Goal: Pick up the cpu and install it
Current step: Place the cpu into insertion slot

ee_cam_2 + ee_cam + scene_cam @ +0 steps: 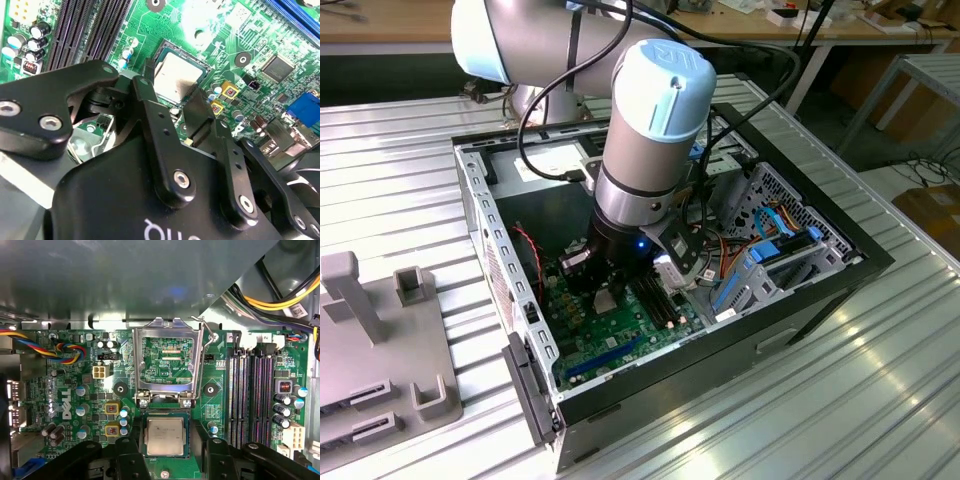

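CPU (164, 436) is lying flat in the open socket on the motherboard (50, 390), silver top facing up. In the first wrist view the gripper (167, 445) is hanging directly over it. Its fingers (125, 458) are standing wide, one on each of two opposite sides of the chip, so the chip is sitting square in the gap between them. Being square, it is offering no long axis; its flanking edges are running parallel to the finger faces. Dark gaps seem to be showing between pads and chip, though I cannot tell for certain that nothing is touching. Room is tight at the sides. A pair of yellow-ringed components (112, 408) is crowding one finger, and the memory slots (250, 385) are lying just beyond the other. Past the socket the load plate (165, 324) is standing hinged open, with its lever (209, 337) swung back beside it, leaving the way above the chip free. Farther off, the grey case wall (125, 280) is closing in that side, and a bundle of cables (280, 300) is trailing near the corner.
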`<state>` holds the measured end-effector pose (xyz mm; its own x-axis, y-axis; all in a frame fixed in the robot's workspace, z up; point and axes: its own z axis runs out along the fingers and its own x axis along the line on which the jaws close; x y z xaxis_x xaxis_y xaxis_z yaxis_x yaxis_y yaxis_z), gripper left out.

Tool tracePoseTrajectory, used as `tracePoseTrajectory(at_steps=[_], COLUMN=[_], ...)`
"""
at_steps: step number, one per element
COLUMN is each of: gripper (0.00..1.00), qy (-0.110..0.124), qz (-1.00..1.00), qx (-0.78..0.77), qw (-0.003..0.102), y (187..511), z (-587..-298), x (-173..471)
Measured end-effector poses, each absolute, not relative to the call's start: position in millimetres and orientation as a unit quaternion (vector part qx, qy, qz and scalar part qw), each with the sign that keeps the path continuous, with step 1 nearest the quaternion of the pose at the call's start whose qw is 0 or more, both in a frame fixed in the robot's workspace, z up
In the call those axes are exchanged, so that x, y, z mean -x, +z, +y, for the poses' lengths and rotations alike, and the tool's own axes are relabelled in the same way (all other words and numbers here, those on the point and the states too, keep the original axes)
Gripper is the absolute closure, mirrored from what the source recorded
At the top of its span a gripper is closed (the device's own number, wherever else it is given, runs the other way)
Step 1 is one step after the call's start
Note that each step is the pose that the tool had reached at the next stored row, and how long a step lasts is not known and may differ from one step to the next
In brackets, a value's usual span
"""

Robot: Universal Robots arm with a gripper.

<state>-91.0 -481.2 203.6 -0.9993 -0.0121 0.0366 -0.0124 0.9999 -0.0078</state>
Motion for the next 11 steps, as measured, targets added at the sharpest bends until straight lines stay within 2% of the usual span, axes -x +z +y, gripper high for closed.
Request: tracePoseTrajectory(at_steps=[11], gripper=[0.49], qy=[0.004], qz=[-1.0], qx=[-0.006], qw=[0.018], y=[202.2], z=[-481.2], x=[88.4])
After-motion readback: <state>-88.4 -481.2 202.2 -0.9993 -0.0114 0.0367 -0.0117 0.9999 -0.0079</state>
